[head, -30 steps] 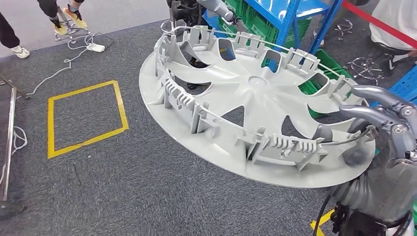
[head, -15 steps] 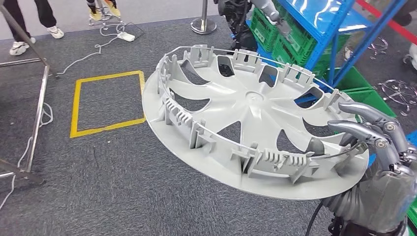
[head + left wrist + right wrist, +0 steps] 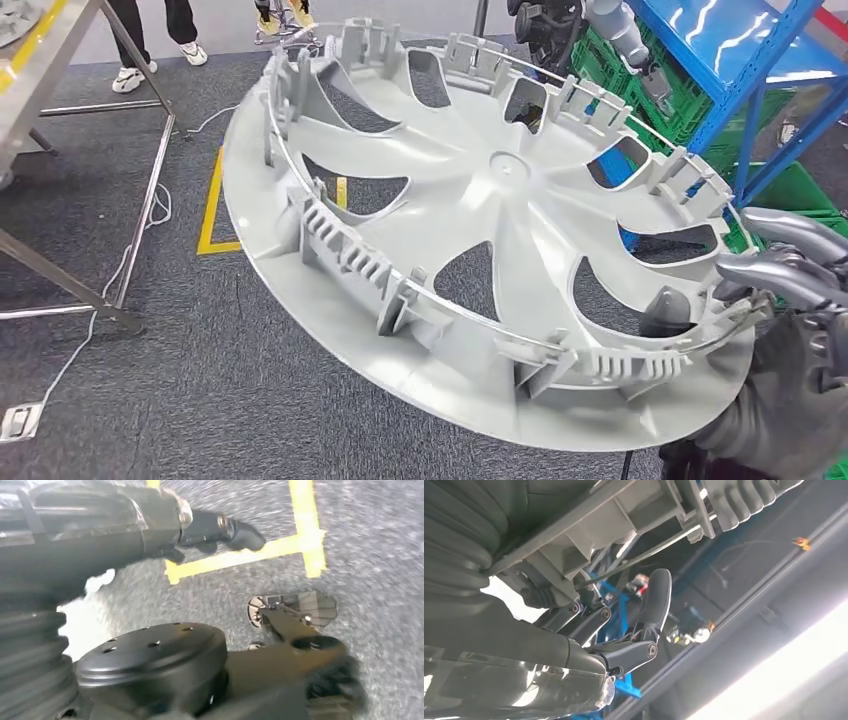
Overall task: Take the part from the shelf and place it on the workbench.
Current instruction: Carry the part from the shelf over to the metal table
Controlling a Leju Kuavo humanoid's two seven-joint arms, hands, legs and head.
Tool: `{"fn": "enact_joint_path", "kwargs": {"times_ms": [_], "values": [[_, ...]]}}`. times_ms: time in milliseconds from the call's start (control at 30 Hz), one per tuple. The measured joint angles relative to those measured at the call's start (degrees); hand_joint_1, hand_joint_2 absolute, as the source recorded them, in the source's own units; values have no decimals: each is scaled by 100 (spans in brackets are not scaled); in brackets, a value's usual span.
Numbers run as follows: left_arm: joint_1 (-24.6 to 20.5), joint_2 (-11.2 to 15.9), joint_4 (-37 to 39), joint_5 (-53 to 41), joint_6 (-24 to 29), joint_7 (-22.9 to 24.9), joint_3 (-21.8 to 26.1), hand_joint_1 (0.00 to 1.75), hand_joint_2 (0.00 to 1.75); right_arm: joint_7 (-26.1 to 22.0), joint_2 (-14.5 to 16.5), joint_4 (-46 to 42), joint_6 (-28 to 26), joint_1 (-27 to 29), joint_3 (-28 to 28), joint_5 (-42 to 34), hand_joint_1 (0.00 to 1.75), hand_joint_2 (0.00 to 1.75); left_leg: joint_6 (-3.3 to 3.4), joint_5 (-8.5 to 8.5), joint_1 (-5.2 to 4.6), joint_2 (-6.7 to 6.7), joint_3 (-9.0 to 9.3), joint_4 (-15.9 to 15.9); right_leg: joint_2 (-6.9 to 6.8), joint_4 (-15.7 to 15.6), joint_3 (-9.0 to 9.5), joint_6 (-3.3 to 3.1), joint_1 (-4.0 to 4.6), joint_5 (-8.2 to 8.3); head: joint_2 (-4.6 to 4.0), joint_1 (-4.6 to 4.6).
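Observation:
The part is a large grey plastic wheel cover (image 3: pixel 500 190), seen from its ribbed inner side and held tilted in the air over the carpet. My right hand (image 3: pixel 795 290) grips its rim at the lower right, fingers curled over the wire ring. In the right wrist view the cover's underside (image 3: pixel 634 505) lies against my right hand (image 3: pixel 624 645), whose dark fingers (image 3: pixel 656 597) reach past the rim. My left hand (image 3: pixel 150 525) hangs over the floor, its fingers (image 3: pixel 240 532) stretched out and holding nothing. The metal workbench (image 3: pixel 35 60) shows its edge and legs at the upper left.
The blue shelf (image 3: pixel 760 70) with green crates (image 3: pixel 600 60) stands at the upper right. A yellow taped square (image 3: pixel 215 215) marks the grey carpet behind the cover. A person's feet (image 3: pixel 130 78) stand at the top left. A white cable (image 3: pixel 100 310) trails by the workbench legs.
The camera has swung left: the shelf has slid toward the right edge and the workbench frame has come in at the left. The cover looms larger, still in my right hand.

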Motion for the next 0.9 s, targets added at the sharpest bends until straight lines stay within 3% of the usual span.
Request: {"fn": "enact_joint_path", "kwargs": {"times_ms": [67, 100, 167, 233, 267, 333, 367, 433, 500, 533, 567, 600, 633, 700, 733, 767, 833, 900], "values": [[8, 15, 0, 90, 9, 143, 2, 0, 175, -26, 52, 69, -40, -12, 22, -39, 175, 175, -64, -70, 59, -7, -178, 364, -139, 10, -1, 9, -3, -14, 0, -42], [13, 26, 0, 115, 14, 188, 3, 0, 175, -37, 76, 104, -49, -13, 34, -43, 175, 175, -94, 46, 89, 7, -108, 241, -202, 22, 0, 25, -7, -27, 0, -57], [16, 55, -1, 156, 29, 212, 5, 0, 175, -68, 128, 169, -64, -11, 65, -41, 175, 175, -140, 376, 127, 161, 279, -460, -311, 70, 5, 86, -18, -72, 0, -85], [16, 74, -3, 193, 30, 216, 7, 0, 175, -108, 169, 220, -82, -17, 104, -29, 175, 175, -98, 531, 120, 341, 571, -993, -381, 128, 6, 163, -11, -129, 0, -93], [18, 87, -3, 210, 22, 242, 8, 0, 175, -122, 188, 242, -91, -18, 125, -20, 175, 175, -53, 520, 101, 383, 604, -1066, -405, 139, 10, 195, -6, -145, 0, -85], [23, 121, -2, 241, 7, 328, 9, 0, 175, -129, 222, 285, -103, -14, 162, 4, 175, 175, 47, 530, 77, 312, 599, -1072, -439, 129, 28, 256, -23, -161, 1, -65], [24, 142, -1, 250, 4, 361, 10, 0, 175, -129, 235, 308, -107, -11, 177, 15, 175, 175, 85, 537, 75, 270, 601, -1081, -390, 158, 27, 288, -41, -204, 0, -54], [17, 173, 0, 255, 2, 387, 11, 0, 175, -129, 249, 350, -116, 3, 202, 29, 175, 175, 152, 550, 77, 172, 615, -1096, -202, 504, -107, 329, -65, -454, 1, -13], [10, 187, 0, 256, -2, 392, 11, 0, 175, -129, 256, 386, -121, 19, 227, 31, 175, 175, 196, 553, 49, 71, 615, -1095, -52, 1254, -441, 321, -61, -826, 0, 53], [11, 192, 0, 256, -4, 393, 11, 0, 175, -129, 260, 402, -122, 26, 242, 31, 175, 175, 210, 554, 29, 13, 616, -1095, -30, 1599, -609, 307, -56, -940, 0, 82], [14, 195, 0, 256, -5, 394, 11, 0, 175, -129, 266, 417, -122, 30, 257, 31, 175, 175, 218, 555, 10, -52, 620, -1094, -20, 1776, -706, 283, -50, -944, 0, 107], [17, 198, 0, 256, -5, 395, 11, 0, 175, -129, 271, 433, -122, 33, 274, 31, 175, 175, 223, 556, -8, -121, 628, -1093, -8, 1737, -707, 247, -39, -831, 0, 128], [19, 201, 0, 256, -6, 396, 11, 0, 175, -129, 275, 445, -124, 34, 287, 31, 175, 175, 225, 557, -20, -191, 639, -1093, 20, 1485, -612, 203, -23, -625, 1, 144], [16, 200, -1, 253, -18, 401, 11, 0, 175, -130, 278, 458, -136, 36, 304, 32, 175, 175, 221, 563, -31, -323, 647, -1090, 196, 734, -310, 101, 19, -212, 1, 153], [13, 199, -3, 250, -28, 394, 11, 0, 175, -131, 279, 459, -150, 38, 308, 34, 175, 175, 208, 572, -28, -380, 635, -1086, 276, 447, -194, 65, 35, -111, 1, 151], [13, 197, -4, 243, -38, 371, 11, 0, 175, -132, 280, 459, -166, 43, 310, 36, 175, 175, 185, 588, -18, -434, 611, -1085, 325, 283, -130, 43, 49, -81, 0, 153], [25, 197, -6, 222, -46, 251, 11, 0, 175, -133, 286, 459, -198, 50, 312, 39, 175, 175, 119, 629, 6, -531, 569, -1099, 265, 184, -94, 28, 63, -88, 1, 163], [37, 211, -5, 197, -44, 74, 11, 0, 175, -138, 297, 459, -218, 49, 311, 41, 175, 175, 73, 585, 9, -431, 524, -1056, 159, 77, -54, 7, 48, -27, 1, 152]]}}
